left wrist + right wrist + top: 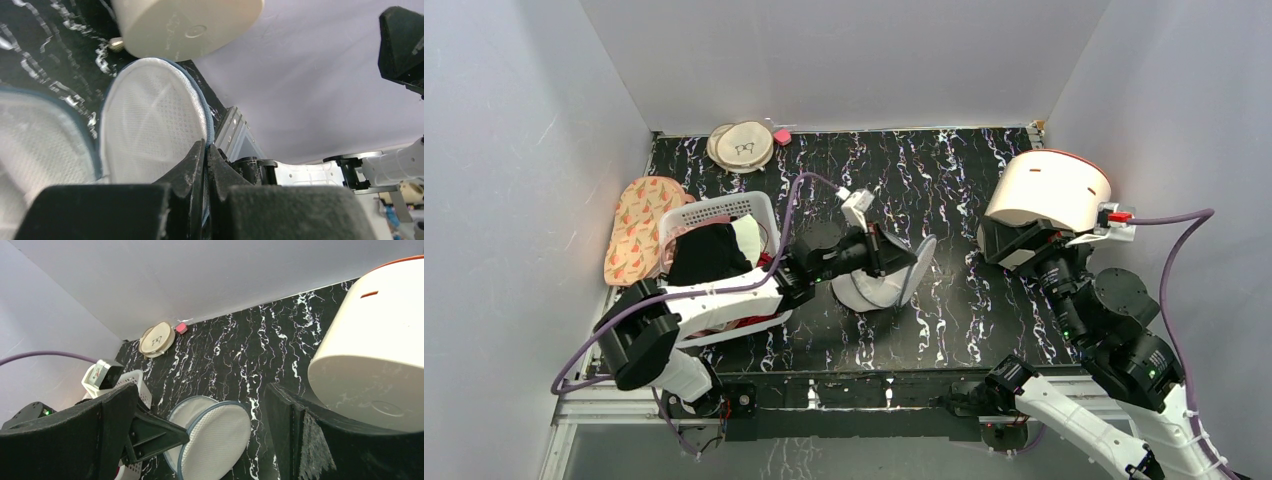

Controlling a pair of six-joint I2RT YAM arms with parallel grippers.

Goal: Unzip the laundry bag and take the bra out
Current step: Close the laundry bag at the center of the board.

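Low at frame centre, the left gripper (206,148) pinches the laundry bag (150,120) by its raised rim, which could slip free under a sideways tug.

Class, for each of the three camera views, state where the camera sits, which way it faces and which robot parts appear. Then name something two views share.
Top external: above and behind, looking down at the table; both arms show.
Left wrist: low on the left arm, facing the laundry bag; left gripper shut on its zipper rim.
Right wrist: looks across the table toward the back wall; right gripper open.
Shared: both wrist views show the laundry bag and cream drum.
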